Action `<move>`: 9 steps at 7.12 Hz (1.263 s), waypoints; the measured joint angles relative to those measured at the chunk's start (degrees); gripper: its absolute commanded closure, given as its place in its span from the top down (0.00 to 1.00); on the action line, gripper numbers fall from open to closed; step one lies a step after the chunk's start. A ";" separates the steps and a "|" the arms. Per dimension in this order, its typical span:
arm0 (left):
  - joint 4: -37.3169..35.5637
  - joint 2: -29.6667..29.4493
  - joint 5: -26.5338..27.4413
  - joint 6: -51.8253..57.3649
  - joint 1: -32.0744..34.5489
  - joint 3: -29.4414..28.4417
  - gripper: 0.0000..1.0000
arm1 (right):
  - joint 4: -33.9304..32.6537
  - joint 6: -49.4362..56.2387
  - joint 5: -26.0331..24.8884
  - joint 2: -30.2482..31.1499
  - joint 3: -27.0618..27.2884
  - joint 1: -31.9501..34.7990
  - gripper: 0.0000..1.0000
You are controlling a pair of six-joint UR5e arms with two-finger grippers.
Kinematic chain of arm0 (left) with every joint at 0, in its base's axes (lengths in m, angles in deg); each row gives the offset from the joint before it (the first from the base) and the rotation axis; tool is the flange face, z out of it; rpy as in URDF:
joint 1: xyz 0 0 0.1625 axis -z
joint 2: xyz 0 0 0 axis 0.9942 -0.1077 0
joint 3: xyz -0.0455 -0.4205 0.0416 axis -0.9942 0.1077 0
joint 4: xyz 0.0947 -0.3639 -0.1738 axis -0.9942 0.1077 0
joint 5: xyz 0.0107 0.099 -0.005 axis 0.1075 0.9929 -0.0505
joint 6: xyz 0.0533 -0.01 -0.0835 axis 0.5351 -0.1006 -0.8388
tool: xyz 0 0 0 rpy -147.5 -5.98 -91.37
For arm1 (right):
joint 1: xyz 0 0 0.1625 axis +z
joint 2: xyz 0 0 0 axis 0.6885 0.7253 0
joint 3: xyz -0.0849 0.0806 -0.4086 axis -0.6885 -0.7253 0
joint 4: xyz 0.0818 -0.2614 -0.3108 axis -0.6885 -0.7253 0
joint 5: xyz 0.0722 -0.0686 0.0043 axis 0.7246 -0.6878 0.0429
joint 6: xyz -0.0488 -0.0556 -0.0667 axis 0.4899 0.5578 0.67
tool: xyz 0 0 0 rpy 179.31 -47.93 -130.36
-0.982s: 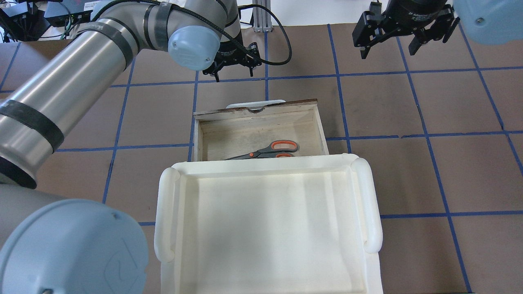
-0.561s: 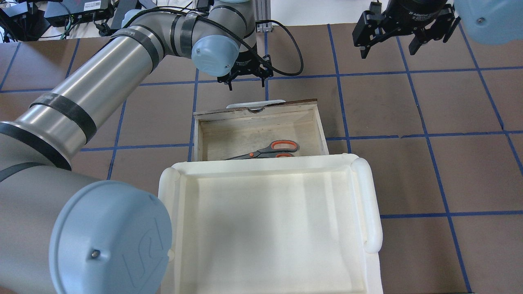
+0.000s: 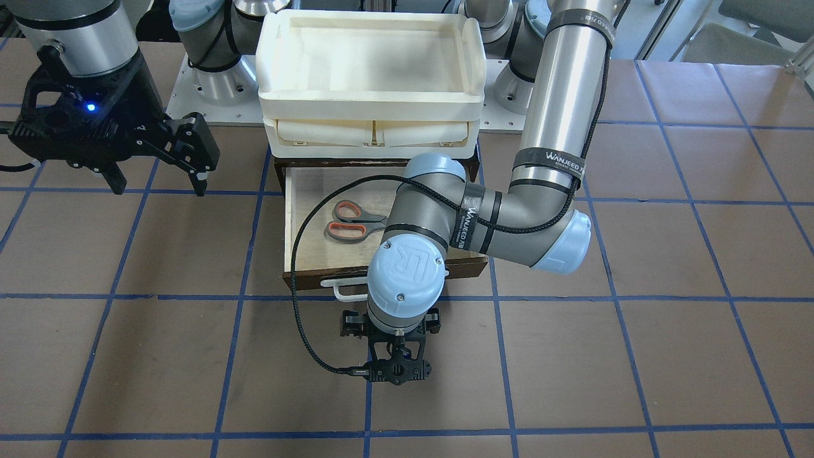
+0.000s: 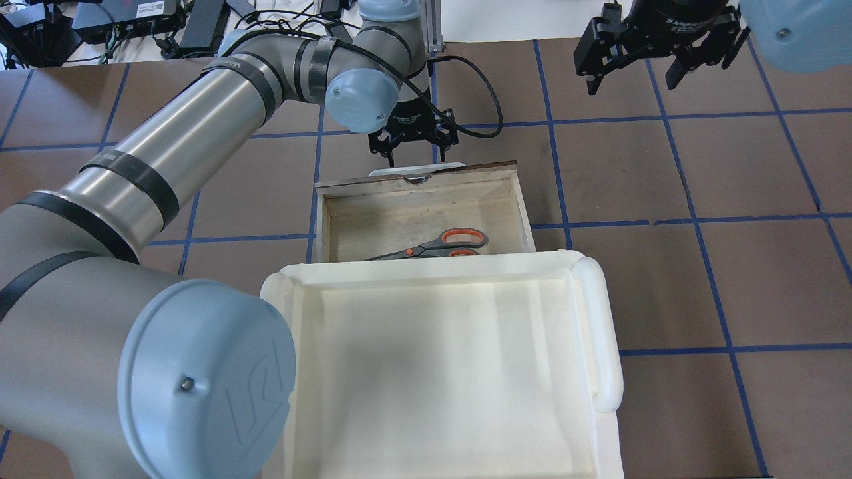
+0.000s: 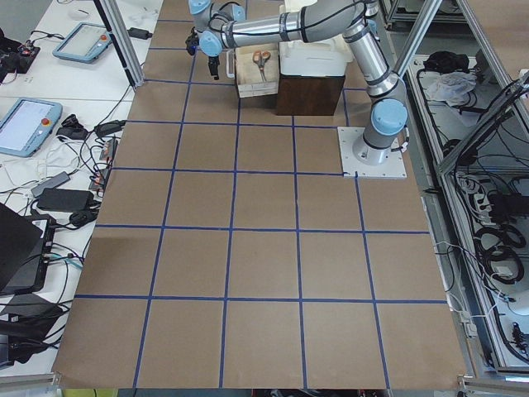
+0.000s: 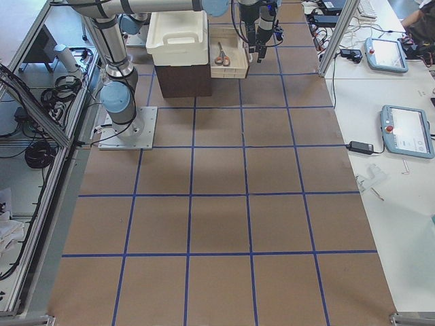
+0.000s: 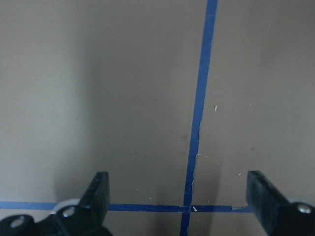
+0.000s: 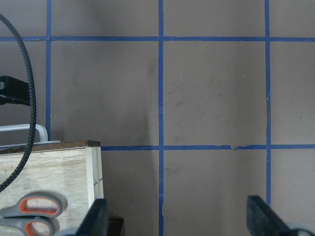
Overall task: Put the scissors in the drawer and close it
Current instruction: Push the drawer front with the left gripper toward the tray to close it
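Drawer [image 4: 522,209] just beside the wide-spread left gripper [image 4: 415,157], scissors [image 4: 432,247] inside, looks rigid and free-sliding; push its front near the handle [image 3: 346,296]. Right gripper [image 3: 158,181] gapes too.

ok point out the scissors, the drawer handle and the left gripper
scissors [image 4: 436,245] overhead view, grey handle shank
drawer handle [image 8: 24,127] right wrist view, white bar
left gripper [image 4: 416,159] overhead view, between the fingertips
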 measured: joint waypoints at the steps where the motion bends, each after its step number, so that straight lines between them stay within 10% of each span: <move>1: 0.45 -0.59 -0.10 -0.51 0.11 0.02 0.97 | 0.09 0.00 0.00 -0.01 0.00 0.00 1.00; 9: 8.83 0.20 -1.69 -5.44 0.61 0.01 1.00 | 0.45 0.00 -0.17 -0.06 0.17 -0.05 1.00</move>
